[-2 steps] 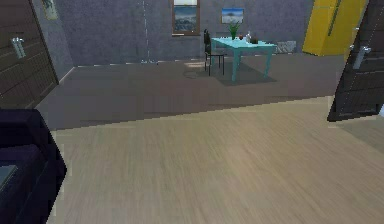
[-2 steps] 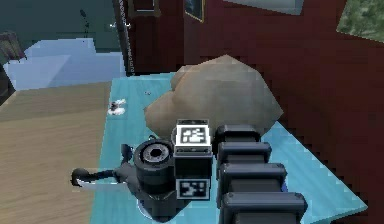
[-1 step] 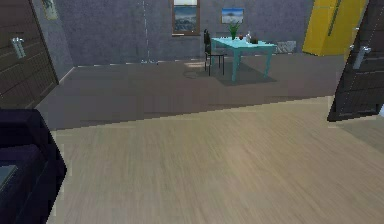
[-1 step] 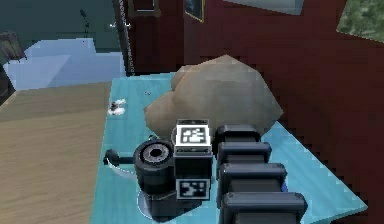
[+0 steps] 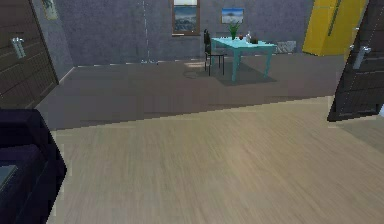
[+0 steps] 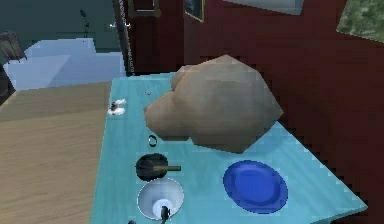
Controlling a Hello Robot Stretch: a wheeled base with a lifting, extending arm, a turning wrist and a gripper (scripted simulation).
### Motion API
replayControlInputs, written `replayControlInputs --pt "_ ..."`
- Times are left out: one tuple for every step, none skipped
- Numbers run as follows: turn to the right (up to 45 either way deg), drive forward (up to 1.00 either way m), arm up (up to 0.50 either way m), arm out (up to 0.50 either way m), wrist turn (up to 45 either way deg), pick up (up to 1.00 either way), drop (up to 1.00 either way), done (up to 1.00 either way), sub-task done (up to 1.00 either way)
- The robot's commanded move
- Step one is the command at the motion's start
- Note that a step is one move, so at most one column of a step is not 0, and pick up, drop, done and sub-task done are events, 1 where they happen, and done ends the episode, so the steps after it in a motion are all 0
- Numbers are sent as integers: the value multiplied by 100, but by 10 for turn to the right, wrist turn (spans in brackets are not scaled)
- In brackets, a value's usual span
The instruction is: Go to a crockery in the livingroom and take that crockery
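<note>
Blue plate [image 6: 254,186] is sitting at the lower right of the arm side view, lying flat on a light turquoise table [image 6: 120,150]. That's the crockery I'd go by. Well apart from it, at lower centre, a white bowl [image 6: 160,199] is resting on the same tabletop with something small inside that I can't make out. Just above the bowl a small black thing [image 6: 153,166] is lying with a brownish stub poking out to its right, no idea what it is. A big lumpy tan mass [image 6: 215,102] is taking up the middle of the table, just above the plate. Over at the table's upper left edge, a couple of tiny white bits [image 6: 118,106] are standing close together.

Behind the table a dark red wall [image 6: 300,60] is running up the frame, with a greenish picture [image 6: 362,20] hanging at the upper right. Wood floor [image 6: 50,150] is showing at the left.

Can't tell what state the gripper is in, honestly.

In the forward view, pale plank flooring [image 5: 220,160] is spreading across the lower half, and a dark couch [image 5: 25,165] is poking in at the lower left. Far up the frame, a second turquoise table [image 5: 243,50] is standing with a dark chair [image 5: 212,52] on its left, and a yellow door [image 5: 335,25] is glowing at the upper right.
</note>
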Motion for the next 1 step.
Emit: replayControlInputs --pt "0 0 0 0 0 100 0 0 0"
